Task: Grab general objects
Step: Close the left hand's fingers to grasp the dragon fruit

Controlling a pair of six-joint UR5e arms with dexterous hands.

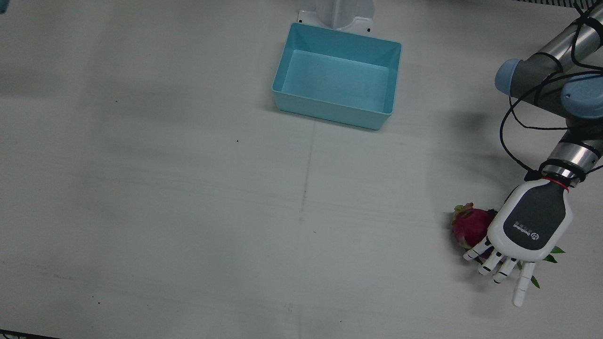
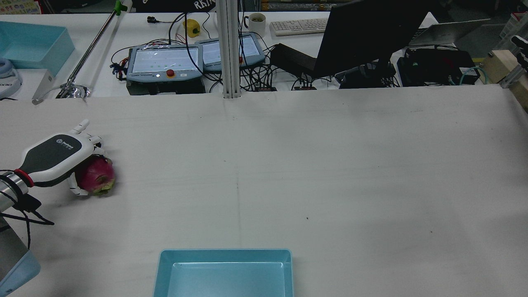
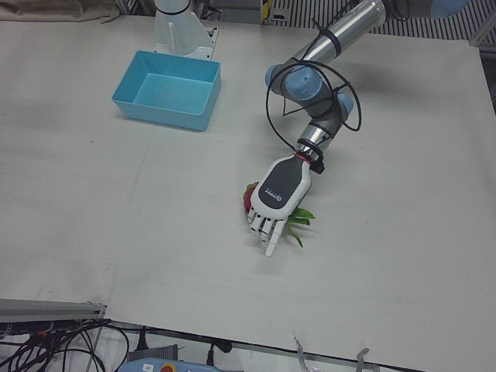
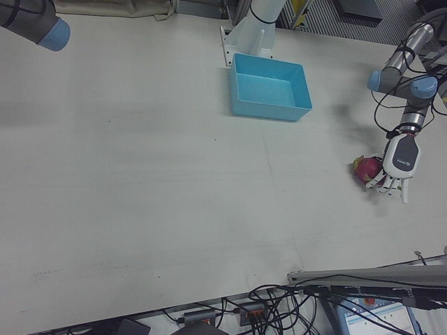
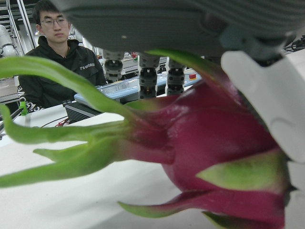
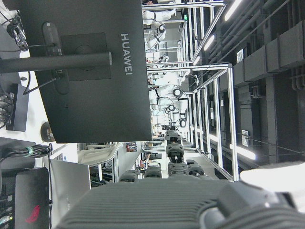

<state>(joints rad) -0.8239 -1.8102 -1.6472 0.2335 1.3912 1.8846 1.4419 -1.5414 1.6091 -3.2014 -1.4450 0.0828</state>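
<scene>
The dragon fruit (image 1: 471, 227) lies on the white table (image 1: 188, 212), out at the far side in front of the robot's left arm, well away from the blue bin (image 1: 337, 75) that sits near the arms' pedestals. It is on its side, with its green leaf tips poking out from under the palm on the side away from the bin.

The left hand (image 1: 527, 230) is laid over the fruit, palm down. From the rear view the fruit sits tucked under the palm with a thumb-side finger (image 2: 76, 190) curling around its near side, and the left hand's own camera shows the red skin pressed right up against the white finger pads. Most of the fingers (image 1: 494, 261) bend down over the fruit, but one (image 1: 523, 287) sticks out nearly straight. So I'd say the hand is closing around it, though I can't tell whether the hold is firm yet. The fruit looks to be resting on the table, not lifted.

My read is that the reach is done and the grasp is in hand; what is left is tightening the fingers, lifting clear, and probably carrying it to the bin, which is empty.

The right hand (image 6: 190, 200) is off to the side, away from the table. Its camera looks across the room at the back of a monitor (image 6: 86, 71), and I can't tell how its fingers stand.
</scene>
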